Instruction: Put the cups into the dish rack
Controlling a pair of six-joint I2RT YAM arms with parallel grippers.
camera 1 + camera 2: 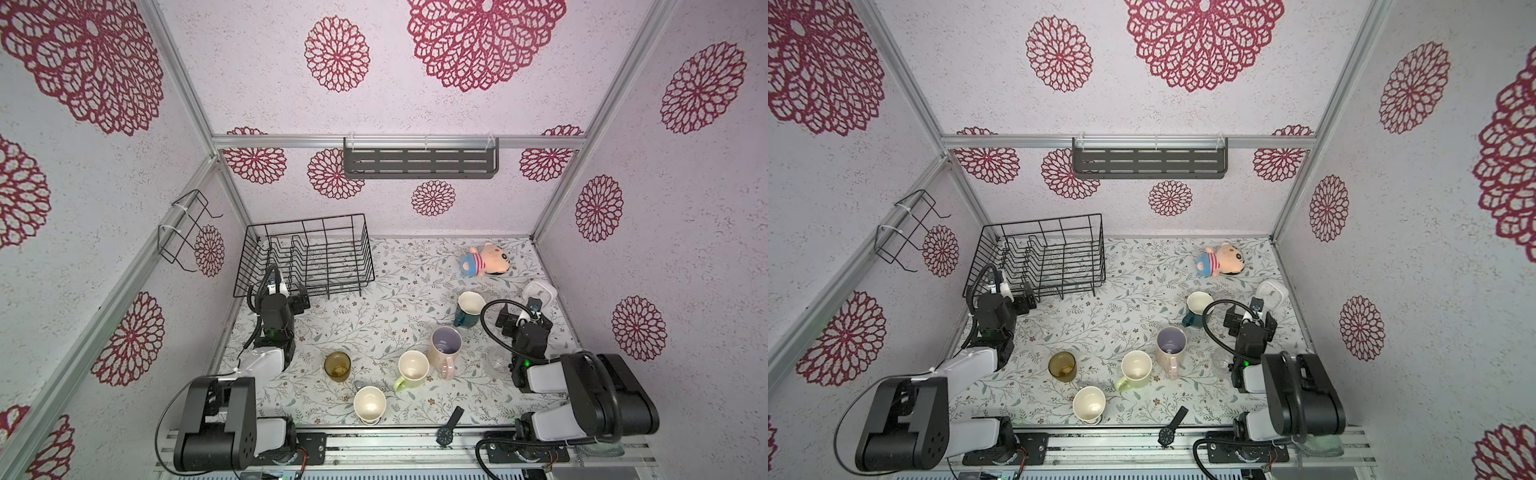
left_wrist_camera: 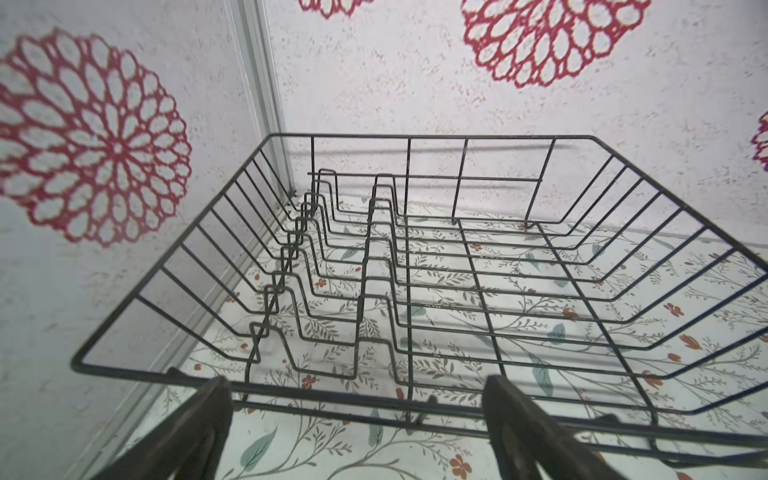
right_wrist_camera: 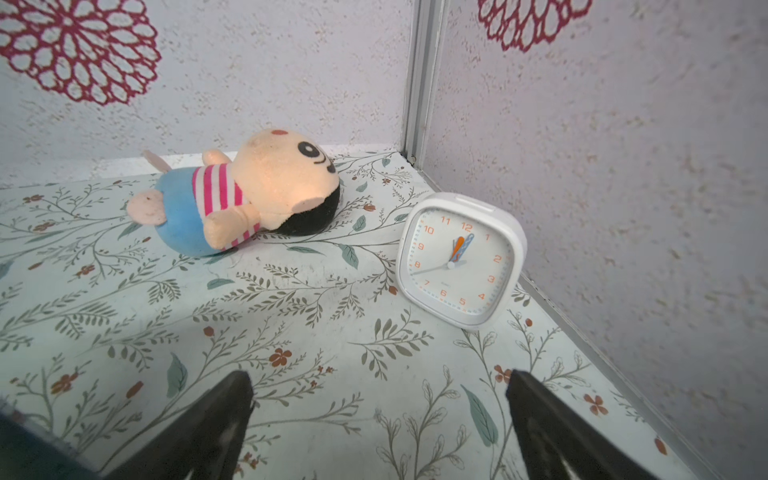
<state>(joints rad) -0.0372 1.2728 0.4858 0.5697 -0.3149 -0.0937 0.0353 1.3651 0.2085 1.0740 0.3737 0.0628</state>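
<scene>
The empty black wire dish rack (image 1: 305,220) stands at the back left; its near rim (image 2: 374,399) lies just in front of my left gripper (image 2: 355,386), which is open with nothing between its fingers. Several cups stand upright on the floral table: a dark teal mug (image 1: 467,309), a tall pink mug (image 1: 444,351), a yellow-green mug (image 1: 412,370), an amber tumbler (image 1: 337,366), a grey cream-lined cup (image 1: 369,404) and a clear glass (image 1: 496,363). My right gripper (image 3: 379,378) is open and empty over bare table, just right of the teal mug.
A plush doll (image 3: 249,195) lies at the back right. A white square clock (image 3: 459,262) stands near the right wall, ahead of my right gripper. A black wristwatch (image 1: 451,426) lies at the front edge. A grey slotted shelf (image 1: 419,162) and a wire bracket (image 1: 185,232) hang on the walls.
</scene>
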